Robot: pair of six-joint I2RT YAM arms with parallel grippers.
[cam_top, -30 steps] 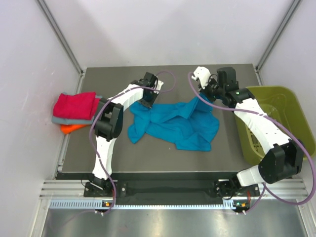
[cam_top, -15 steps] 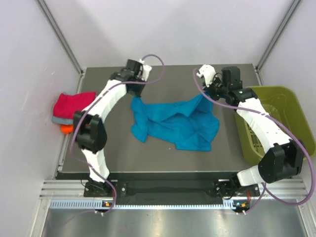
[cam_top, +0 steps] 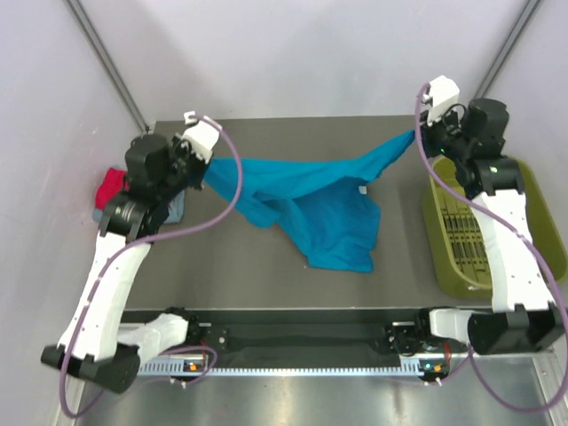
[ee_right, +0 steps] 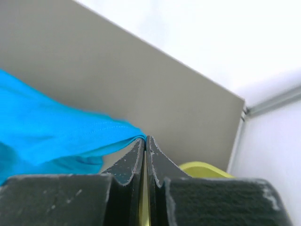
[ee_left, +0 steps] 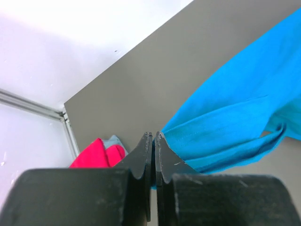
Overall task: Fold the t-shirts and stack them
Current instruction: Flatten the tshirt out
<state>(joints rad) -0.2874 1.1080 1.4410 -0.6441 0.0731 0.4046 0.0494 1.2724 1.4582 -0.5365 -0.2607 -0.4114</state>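
you had the left gripper (cam_top: 205, 169) and right gripper (cam_top: 417, 138) each clamped on an end of the shirt (cam_top: 330, 217), spreading it; next you probably needed to lay it flat for folding.

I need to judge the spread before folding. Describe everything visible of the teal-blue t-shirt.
The teal-blue t-shirt is plain, soft-looking cloth, unfolded and creased. Its far edge is stretched between the arms: the left end effector is shut on one end, the right end effector on the other. The rest sags from that edge and lies rumpled on the dark table, tapering toward the near side.
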